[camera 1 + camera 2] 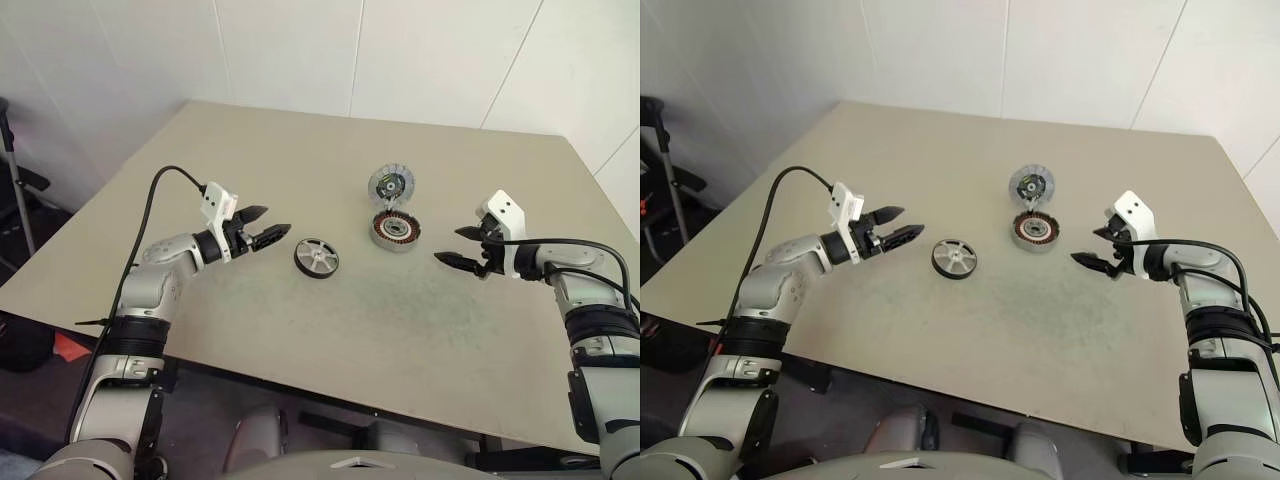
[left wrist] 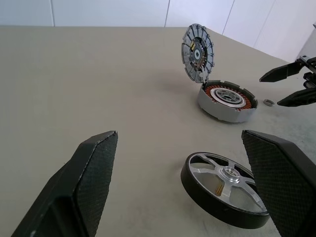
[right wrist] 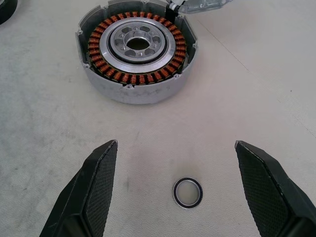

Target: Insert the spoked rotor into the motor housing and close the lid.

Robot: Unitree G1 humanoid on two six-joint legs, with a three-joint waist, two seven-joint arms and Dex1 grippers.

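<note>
The spoked rotor (image 1: 316, 258) lies flat on the beige bench (image 1: 300, 160), well apart from the motor housing (image 1: 396, 231) at its 2 o'clock, whose hinged lid (image 1: 390, 184) stands upright. A small ring (image 3: 187, 192) rests near the housing. The left end effector (image 1: 262, 227) at the rotor's 9 o'clock and the right end effector (image 1: 458, 246) both gape, released and empty

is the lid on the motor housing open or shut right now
Open. The lid stands up on its hinge behind the motor housing, inner face showing, leaving the copper windings uncovered.
</note>
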